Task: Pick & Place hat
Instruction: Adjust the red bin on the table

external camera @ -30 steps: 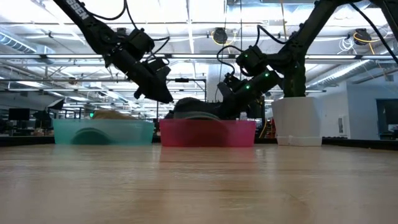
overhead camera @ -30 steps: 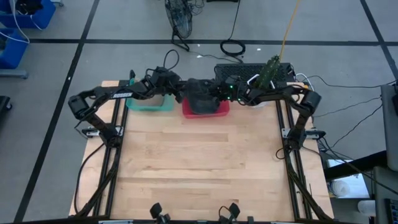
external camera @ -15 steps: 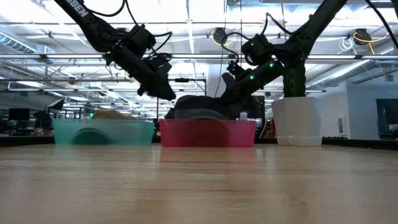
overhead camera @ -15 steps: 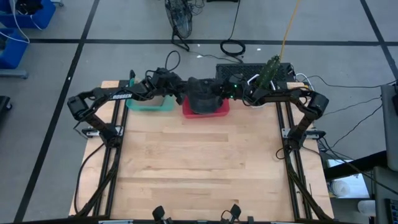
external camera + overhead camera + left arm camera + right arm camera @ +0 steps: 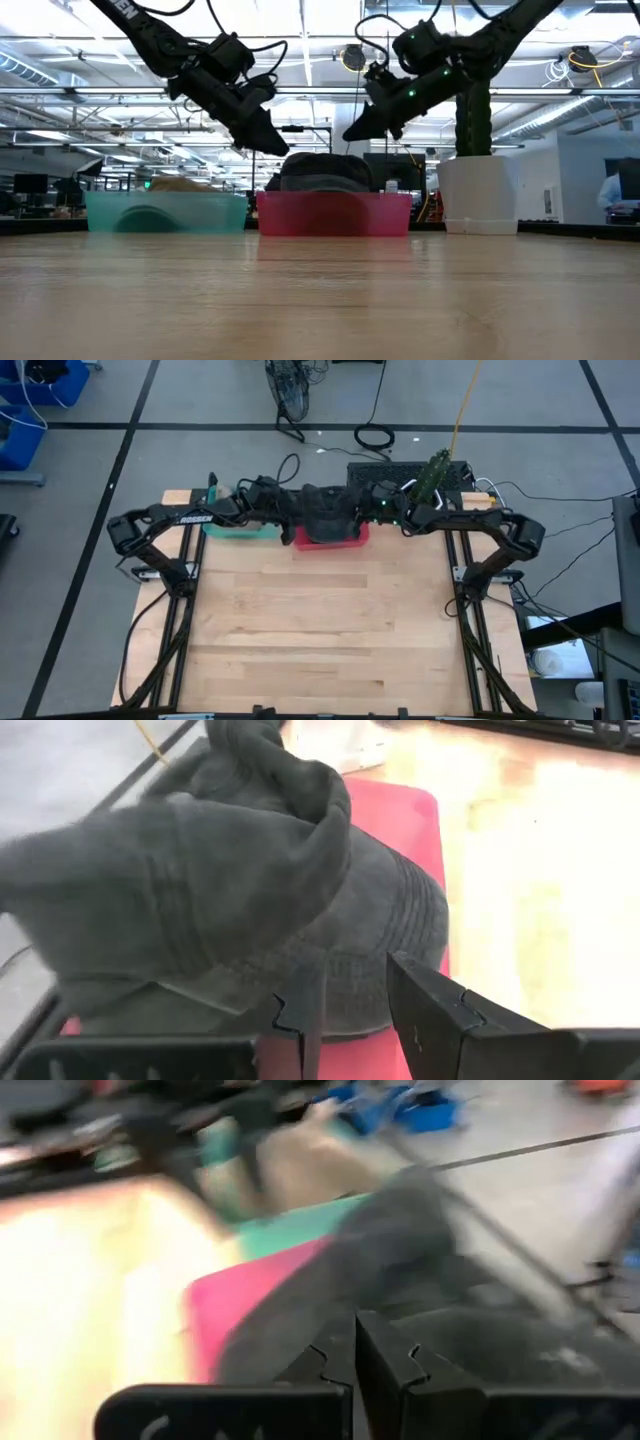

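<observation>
My left pincer (image 5: 350, 1005) stood partly spread, its two dark fingers (image 5: 430, 1010) poised just above the dark grey cloth hat (image 5: 250, 910); whether they touched the fabric I could not tell. My right pincer (image 5: 355, 1355) was pressed together with nothing between its fingers, held above the hat on the opposite side.

The hat (image 5: 322, 515) sat in the red plastic bin (image 5: 350, 539) at the far edge of the wooden desk (image 5: 320, 620), its crown rising above the bin's rim (image 5: 330, 200). Its cloth was rumpled and folded over itself, so I could not tell which way the brim faced or where its long axis ran.

I counted one hat and two bins: the red one and a teal plastic bin (image 5: 240, 531) just beside it, on my left arm's side. A white pot (image 5: 478, 195) stood beyond the red bin.
</observation>
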`<state>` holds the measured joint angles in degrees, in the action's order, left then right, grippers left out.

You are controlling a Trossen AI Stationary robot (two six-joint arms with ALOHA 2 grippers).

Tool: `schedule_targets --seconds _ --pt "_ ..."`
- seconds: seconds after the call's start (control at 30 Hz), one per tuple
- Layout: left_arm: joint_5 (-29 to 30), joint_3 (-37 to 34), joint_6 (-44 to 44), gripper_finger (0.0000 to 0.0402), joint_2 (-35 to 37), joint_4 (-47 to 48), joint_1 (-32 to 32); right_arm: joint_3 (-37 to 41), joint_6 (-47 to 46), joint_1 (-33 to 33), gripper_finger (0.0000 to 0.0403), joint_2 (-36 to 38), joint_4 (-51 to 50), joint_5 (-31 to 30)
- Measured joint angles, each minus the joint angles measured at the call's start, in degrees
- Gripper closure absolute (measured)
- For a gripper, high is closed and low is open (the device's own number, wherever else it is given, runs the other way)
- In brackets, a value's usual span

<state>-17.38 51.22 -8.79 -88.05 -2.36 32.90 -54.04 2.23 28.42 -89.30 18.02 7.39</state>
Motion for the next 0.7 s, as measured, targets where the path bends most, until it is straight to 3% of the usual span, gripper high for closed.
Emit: schedule_targets --seconds 0.2,0.5,0.7 --pt "5.63 0.13 -0.25 0.0289 5.20 3.79 0.51 0.00 0.45 -6.72 0.0403 0.24 -9.67 5.42" --pt "6.91 0.10 2.44 0.0289 13.74 6.09 -1.25 -0.02 -0.28 -15.77 0.0403 -6.36 -8.83 -6.32" --pt "6.91 0.10 2.51 0.0289 16.93 7.72 -3.17 -0.02 -2.23 -15.22 0.0403 -13.04 -5.74 -7.45"
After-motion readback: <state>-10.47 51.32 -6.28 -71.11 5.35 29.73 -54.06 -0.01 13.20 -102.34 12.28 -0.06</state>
